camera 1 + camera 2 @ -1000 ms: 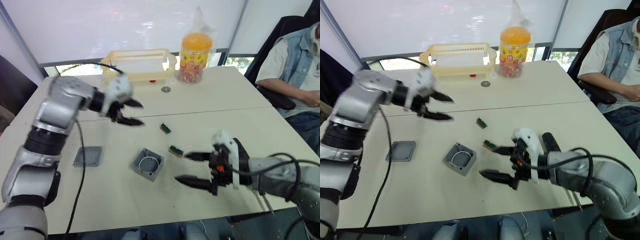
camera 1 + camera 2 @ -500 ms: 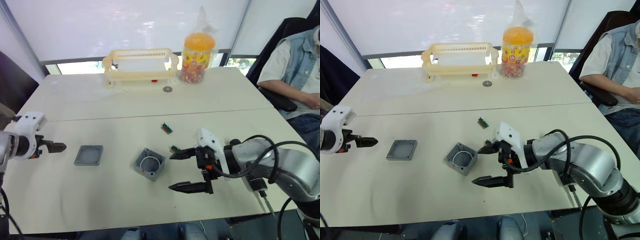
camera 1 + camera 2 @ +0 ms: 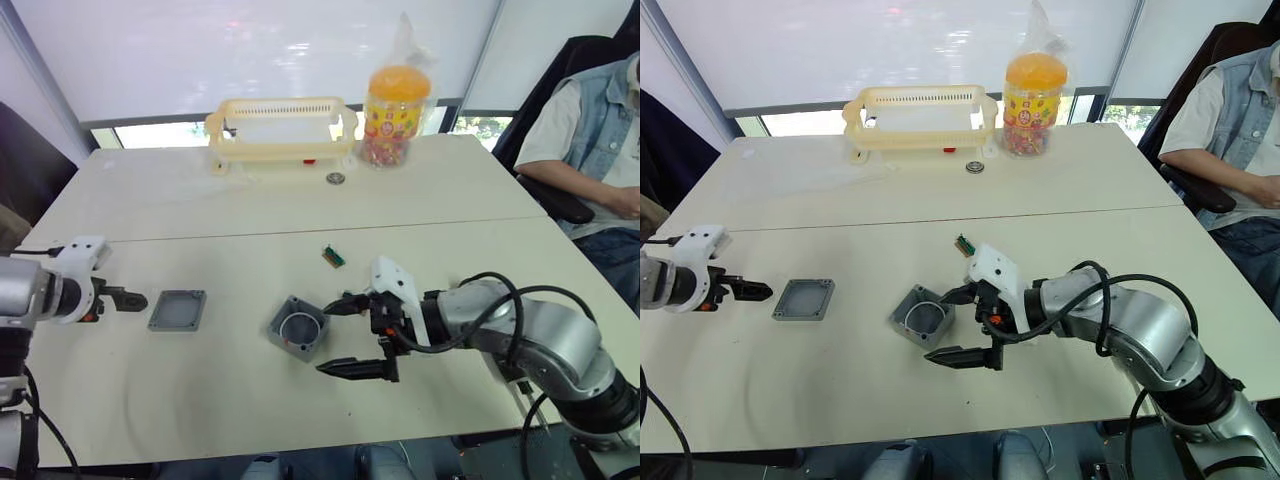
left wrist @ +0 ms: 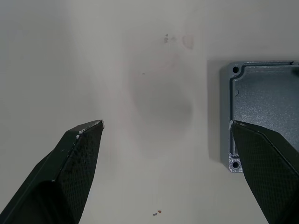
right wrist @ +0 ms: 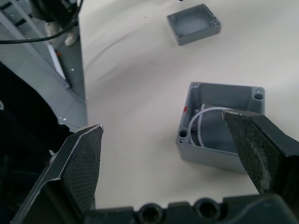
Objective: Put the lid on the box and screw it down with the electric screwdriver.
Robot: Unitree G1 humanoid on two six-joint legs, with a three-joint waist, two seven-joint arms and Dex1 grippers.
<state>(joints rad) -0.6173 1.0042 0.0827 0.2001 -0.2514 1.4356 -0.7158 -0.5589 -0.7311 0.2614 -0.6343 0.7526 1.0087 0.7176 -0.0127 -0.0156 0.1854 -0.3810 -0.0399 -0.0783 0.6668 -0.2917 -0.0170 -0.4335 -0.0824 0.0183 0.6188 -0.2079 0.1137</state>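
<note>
No text can be read — the jar's (image 3: pixel 396 118) printed label is too small to make out.

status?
Both pincers open, empty: left beside lid, right at box. Lid off, flat on table. Nothing between lid and box.

Greys on my cream desk (image 3: pixel 230 400)
My grey box (image 3: pixel 299 328) holds white wire; the lid (image 3: pixel 178 310) is grey, my claws black.
</note>
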